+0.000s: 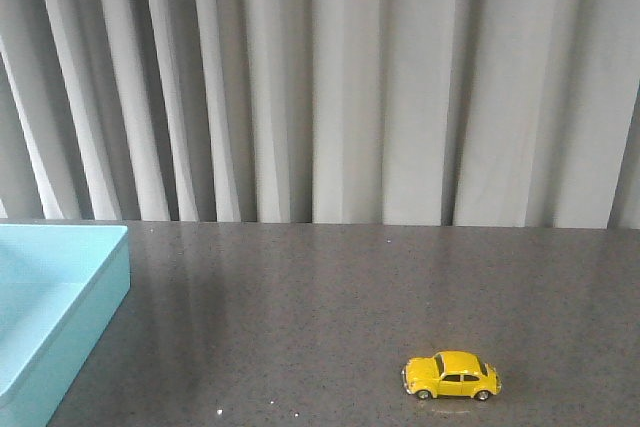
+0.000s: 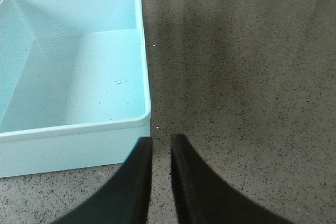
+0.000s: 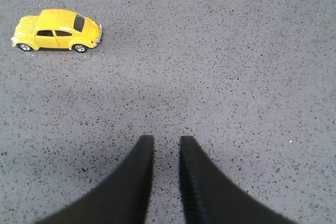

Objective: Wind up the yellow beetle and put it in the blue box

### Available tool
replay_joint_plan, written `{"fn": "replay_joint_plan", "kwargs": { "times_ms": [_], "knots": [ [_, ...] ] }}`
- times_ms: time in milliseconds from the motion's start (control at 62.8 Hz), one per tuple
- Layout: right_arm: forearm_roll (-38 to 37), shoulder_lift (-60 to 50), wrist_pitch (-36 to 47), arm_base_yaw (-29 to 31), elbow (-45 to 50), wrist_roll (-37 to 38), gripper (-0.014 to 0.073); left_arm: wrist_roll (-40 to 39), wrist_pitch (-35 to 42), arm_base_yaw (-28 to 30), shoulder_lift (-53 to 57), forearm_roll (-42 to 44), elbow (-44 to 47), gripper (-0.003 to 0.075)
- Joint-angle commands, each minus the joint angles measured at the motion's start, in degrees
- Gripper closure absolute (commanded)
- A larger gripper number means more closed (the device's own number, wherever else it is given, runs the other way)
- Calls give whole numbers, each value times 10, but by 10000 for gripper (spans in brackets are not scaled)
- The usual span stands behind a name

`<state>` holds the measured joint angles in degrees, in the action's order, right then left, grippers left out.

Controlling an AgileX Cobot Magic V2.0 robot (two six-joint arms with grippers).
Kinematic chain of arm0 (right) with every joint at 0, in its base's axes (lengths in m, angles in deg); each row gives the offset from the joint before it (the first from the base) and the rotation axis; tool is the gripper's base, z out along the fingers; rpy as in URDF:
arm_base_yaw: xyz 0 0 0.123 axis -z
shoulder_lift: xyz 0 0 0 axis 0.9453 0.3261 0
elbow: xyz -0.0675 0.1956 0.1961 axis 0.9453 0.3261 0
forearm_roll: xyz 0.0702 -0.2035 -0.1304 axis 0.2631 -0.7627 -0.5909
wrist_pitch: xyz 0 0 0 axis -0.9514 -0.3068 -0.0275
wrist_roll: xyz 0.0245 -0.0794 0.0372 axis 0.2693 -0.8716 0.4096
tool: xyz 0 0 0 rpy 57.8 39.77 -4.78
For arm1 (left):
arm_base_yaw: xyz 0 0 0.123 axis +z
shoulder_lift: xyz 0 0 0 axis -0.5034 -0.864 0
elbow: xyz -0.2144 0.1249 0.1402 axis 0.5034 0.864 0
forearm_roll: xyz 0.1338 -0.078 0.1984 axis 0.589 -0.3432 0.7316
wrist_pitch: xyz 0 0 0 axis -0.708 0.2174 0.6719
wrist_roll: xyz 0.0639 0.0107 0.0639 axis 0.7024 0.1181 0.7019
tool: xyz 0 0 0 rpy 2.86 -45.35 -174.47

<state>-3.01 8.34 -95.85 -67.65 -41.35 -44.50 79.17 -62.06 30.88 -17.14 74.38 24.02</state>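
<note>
The yellow beetle (image 1: 452,375) stands on its wheels on the dark speckled table, at the front right in the front view. It also shows in the right wrist view (image 3: 56,30), well ahead of and off to one side of my right gripper (image 3: 166,141). That gripper's jaws are nearly together with nothing between them. The blue box (image 1: 60,297) sits at the left, empty. In the left wrist view its near corner (image 2: 134,124) is just in front of my left gripper (image 2: 161,140), which is also shut and empty. Neither gripper shows in the front view.
The dark speckled table (image 1: 320,297) runs back to a grey pleated curtain (image 1: 330,77). Bare tabletop lies between the box and the car.
</note>
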Motion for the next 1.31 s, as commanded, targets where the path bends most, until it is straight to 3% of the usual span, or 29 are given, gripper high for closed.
{"fn": "replay_joint_plan", "kwargs": {
  "times_ms": [0,127,239,462,637,812,1290],
  "knots": [
    [-3,0,31,3,-17,-18,246,-2,39,0,-2,-4,-19,433],
    [-3,0,31,3,-17,-47,29,-2,52,0,-2,-4,-19,281],
    [21,0,33,3,-17,-41,-48,-2,49,0,-2,-4,-19,233],
    [90,31,1,0,-68,-88,-15,-1,66,-5,-17,-5,-19,234],
    [93,114,-48,-69,-154,-107,30,-1,69,-9,-48,-5,-19,234],
    [43,232,-103,-133,-252,-39,49,-1,69,-9,-58,-5,-19,234],
    [48,545,-265,-134,-551,44,50,-1,67,-9,-58,-5,-19,234]
  ]
}}
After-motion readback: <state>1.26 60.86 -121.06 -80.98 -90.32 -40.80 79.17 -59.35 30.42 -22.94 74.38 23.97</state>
